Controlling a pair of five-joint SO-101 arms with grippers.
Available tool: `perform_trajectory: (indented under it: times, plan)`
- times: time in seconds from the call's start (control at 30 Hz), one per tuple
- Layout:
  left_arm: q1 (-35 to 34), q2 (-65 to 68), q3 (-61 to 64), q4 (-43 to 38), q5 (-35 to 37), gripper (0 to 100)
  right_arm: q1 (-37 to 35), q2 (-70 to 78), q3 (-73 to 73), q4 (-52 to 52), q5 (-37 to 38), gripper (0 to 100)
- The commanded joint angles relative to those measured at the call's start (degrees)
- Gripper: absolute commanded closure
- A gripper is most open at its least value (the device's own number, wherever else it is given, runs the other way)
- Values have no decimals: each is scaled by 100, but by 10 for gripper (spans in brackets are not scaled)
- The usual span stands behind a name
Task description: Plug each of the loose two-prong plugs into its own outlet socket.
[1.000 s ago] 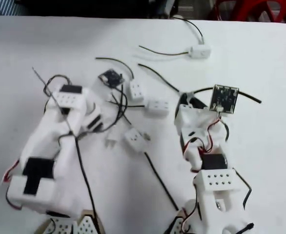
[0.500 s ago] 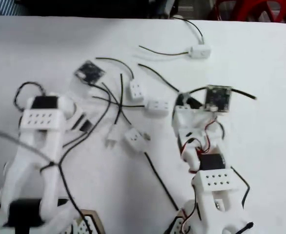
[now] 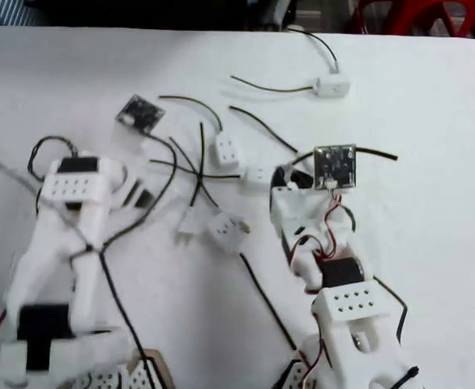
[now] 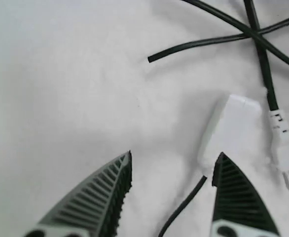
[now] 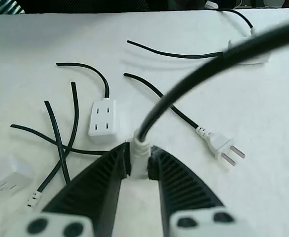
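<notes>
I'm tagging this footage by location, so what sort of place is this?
Probably a robotics lab bench: two white arms with bare circuit boards on a white table strewn with outlet sockets and short-corded two-prong plugs, one in the right gripper.

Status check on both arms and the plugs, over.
Left gripper open above the table, beside an outlet socket. Right gripper shut on a white plug. Crossed black cords lie near the empty socket block.

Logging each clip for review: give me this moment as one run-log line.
left gripper: open, near socket block | right gripper: shut on plug | loose plug: lying on table
</notes>
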Motion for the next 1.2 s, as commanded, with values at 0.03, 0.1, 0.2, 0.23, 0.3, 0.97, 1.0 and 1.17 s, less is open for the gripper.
perform_trajectory:
  times: [0.03,0.1,0.2,0.23,0.3,0.97,1.0,1.17]
  plan:
    - [101,971,-1310,299,97,736,-13,-75,-70,13,62,981]
    - [48,1156,-1732,545,97,736,-13,-75,-44,13,62,981]
    - [40,1200,-2075,800,97,736,-22,-75,-26,4,62,981]
    - [48,1200,-2110,826,79,736,-22,-75,-26,-4,62,981]
    - [127,1226,-2101,826,62,736,-13,-75,-26,-13,62,981]
    - [1358,453,-554,809,97,736,13,-75,-18,4,62,981]
    - [1358,338,-510,809,97,736,13,-75,-18,4,62,981]
    - [1156,-119,-475,809,70,736,4,-75,-18,4,62,981]
